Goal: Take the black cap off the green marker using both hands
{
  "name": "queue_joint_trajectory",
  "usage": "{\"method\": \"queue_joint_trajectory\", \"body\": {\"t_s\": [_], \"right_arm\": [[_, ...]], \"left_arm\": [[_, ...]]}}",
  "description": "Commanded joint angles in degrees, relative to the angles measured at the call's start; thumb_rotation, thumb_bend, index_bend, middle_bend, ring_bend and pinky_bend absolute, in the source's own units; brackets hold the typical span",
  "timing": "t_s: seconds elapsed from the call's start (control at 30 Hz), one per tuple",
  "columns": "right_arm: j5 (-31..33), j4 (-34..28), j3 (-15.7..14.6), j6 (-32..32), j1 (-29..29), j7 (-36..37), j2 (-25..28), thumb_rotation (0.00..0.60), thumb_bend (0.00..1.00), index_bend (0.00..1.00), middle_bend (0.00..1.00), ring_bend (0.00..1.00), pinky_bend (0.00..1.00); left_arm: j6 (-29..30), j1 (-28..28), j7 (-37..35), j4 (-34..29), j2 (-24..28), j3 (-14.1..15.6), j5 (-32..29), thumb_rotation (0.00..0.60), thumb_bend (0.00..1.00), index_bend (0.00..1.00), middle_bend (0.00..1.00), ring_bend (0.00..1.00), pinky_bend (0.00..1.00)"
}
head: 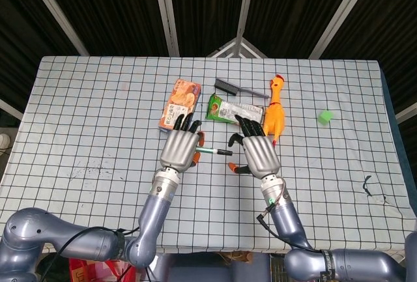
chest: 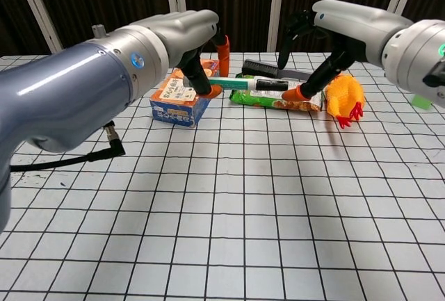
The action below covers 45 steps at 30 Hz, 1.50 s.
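My left hand (head: 181,150) (chest: 205,58) holds the green marker (head: 210,152) (chest: 233,84) level above the table, its black cap (head: 225,154) (chest: 272,85) pointing toward my right hand. My right hand (head: 256,152) (chest: 313,51) hovers just right of the cap with its fingers spread and nothing in it. Its orange-tipped thumb (chest: 295,93) sits close beside the cap's end; I cannot tell whether it touches.
An orange snack box (head: 180,102) (chest: 179,99) lies behind my left hand. A green snack packet (head: 228,110) (chest: 278,99), a black comb (head: 240,89) (chest: 278,72) and a yellow rubber chicken (head: 275,112) (chest: 344,96) lie at the back. A green cube (head: 325,116) (chest: 423,96) sits far right.
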Motion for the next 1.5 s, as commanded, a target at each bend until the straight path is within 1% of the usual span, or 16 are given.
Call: {"method": "queue_joint_trajectory", "body": {"t_s": [0.03, 0.6, 1.13, 1.5], "right_arm": [[0.15, -0.07, 0.15, 0.32, 0.21, 0.05, -0.28, 0.6, 0.21, 0.48, 0.0, 0.0, 0.07], [1.48, 1.25, 0.33, 2.33, 1.38, -0.46, -2.46, 0.6, 0.21, 0.51, 0.0, 0.0, 0.07], [1.53, 2.2, -0.13, 2.42, 1.15, 0.82, -2.46, 0.6, 0.21, 0.52, 0.0, 0.0, 0.07], [1.46, 2.84, 0.08, 2.66, 1.44, 0.96, -2.88, 0.6, 0.22, 0.59, 0.02, 0.01, 0.07]], "left_arm": [[0.03, -0.18, -0.18, 0.29, -0.44, -0.23, 0.32, 0.6, 0.54, 0.6, 0.18, 0.0, 0.0], [0.1, -0.16, -1.38, 1.27, -2.23, -0.57, 2.79, 0.6, 0.54, 0.61, 0.19, 0.0, 0.0], [0.17, 0.78, -1.04, 0.67, -1.92, -0.95, 2.52, 0.6, 0.55, 0.61, 0.2, 0.0, 0.0], [0.02, 1.07, -1.29, 0.45, -1.98, -0.97, 3.07, 0.6, 0.55, 0.61, 0.21, 0.0, 0.0]]}}
